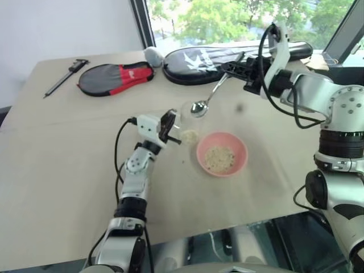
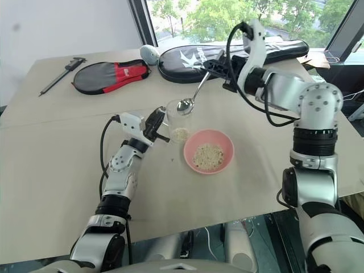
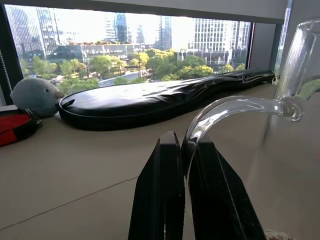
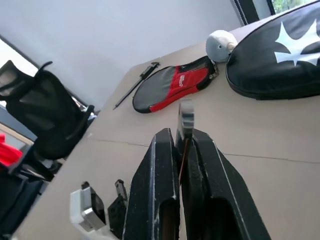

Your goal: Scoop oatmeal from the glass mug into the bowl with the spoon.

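The glass mug (image 1: 187,120) stands left of the pink bowl (image 1: 222,153), with a little oatmeal (image 1: 190,136) at its bottom. More oatmeal (image 2: 208,155) lies in the bowl. My left gripper (image 1: 169,126) is shut on the mug's clear curved handle (image 3: 225,107). My right gripper (image 1: 242,68) is shut on the long handle of the silver spoon (image 2: 185,104). The spoon slants down to the left, and its small bowl hangs at the mug's mouth. I cannot tell whether the spoon carries any flakes. The handle's end (image 4: 186,117) shows between the right fingers.
At the back of the table lie a long black racket cover (image 1: 227,57), a red and black paddle case (image 1: 116,77), a dark caliper tool (image 1: 65,77) and a grey plush toy (image 1: 153,56). A black chair (image 4: 45,120) stands off the table's left side.
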